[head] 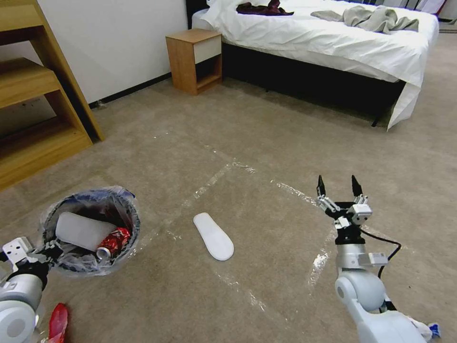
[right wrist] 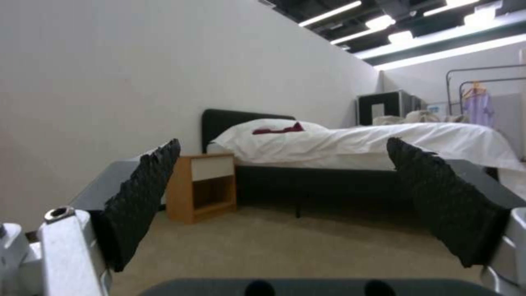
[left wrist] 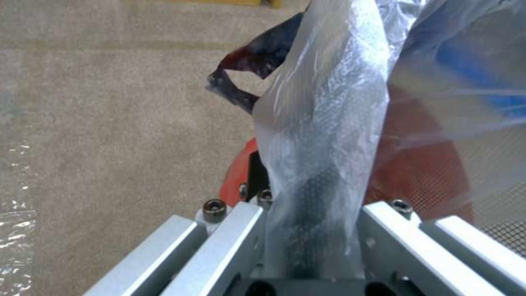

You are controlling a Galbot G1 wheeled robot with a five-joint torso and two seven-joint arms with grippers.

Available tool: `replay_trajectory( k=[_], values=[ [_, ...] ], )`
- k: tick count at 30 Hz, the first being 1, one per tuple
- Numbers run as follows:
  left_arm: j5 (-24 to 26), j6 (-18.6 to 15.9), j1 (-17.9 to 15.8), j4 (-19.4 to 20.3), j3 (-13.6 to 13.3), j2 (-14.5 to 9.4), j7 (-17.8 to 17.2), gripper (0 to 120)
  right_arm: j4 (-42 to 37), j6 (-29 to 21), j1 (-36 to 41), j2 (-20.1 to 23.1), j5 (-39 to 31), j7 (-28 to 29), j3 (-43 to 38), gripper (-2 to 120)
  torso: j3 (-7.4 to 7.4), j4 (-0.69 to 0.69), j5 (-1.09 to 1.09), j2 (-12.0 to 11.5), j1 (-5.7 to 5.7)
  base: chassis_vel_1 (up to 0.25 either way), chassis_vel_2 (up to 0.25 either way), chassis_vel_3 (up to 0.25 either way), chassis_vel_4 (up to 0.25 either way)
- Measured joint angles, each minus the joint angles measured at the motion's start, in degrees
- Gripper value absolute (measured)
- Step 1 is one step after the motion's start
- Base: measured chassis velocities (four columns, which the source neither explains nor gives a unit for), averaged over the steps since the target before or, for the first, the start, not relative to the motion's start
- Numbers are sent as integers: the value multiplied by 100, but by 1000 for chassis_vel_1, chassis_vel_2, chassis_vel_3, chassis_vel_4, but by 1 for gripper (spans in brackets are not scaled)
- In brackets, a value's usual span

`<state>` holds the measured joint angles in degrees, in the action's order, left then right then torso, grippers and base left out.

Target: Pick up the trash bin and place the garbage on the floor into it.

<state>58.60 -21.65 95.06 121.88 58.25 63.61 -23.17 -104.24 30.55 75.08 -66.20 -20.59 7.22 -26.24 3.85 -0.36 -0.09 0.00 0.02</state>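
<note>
The trash bin point(head: 90, 228), a small dark wire-mesh bucket with a clear blue-printed liner, hangs low at the left. My left gripper point(head: 45, 250) is shut on its liner. Close up, the left gripper point(left wrist: 310, 213) clamps the liner of the trash bin point(left wrist: 422, 168). Inside lie a white slipper point(head: 82, 230) and a red can point(head: 113, 242). Another white slipper point(head: 213, 236) lies flat on the floor point(head: 266, 143) in the middle. A red wrapper point(head: 58, 323) lies by my left arm. My right gripper point(head: 339, 186) is open, raised to the right of that slipper, and its black pads point(right wrist: 145, 193) face the bed.
A bed point(head: 333, 43) with white sheets stands at the back, with a wooden nightstand point(head: 195, 59) beside it. A wooden shelf unit point(head: 33, 105) fills the left. Shiny tape strips point(head: 214, 181) cross the carpet. White and blue litter point(head: 426, 328) lies by my right arm.
</note>
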Motion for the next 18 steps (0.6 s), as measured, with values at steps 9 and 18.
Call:
replay_trajectory(
  k=[9, 18],
  values=[
    [-64, 17, -30, -23, -19, 39, 25, 0, -150, -307, 66, 32, 481, 322, -203, 96, 0, 0, 1, 0, 0, 0, 0, 0, 0],
    [-20, 15, -30, 41, -1, 51, 14, 0, -339, -516, 100, 23, 518, 366, -164, 96, 0, -1, 1, 0, 0, 0, 0, 0, 0]
  ],
)
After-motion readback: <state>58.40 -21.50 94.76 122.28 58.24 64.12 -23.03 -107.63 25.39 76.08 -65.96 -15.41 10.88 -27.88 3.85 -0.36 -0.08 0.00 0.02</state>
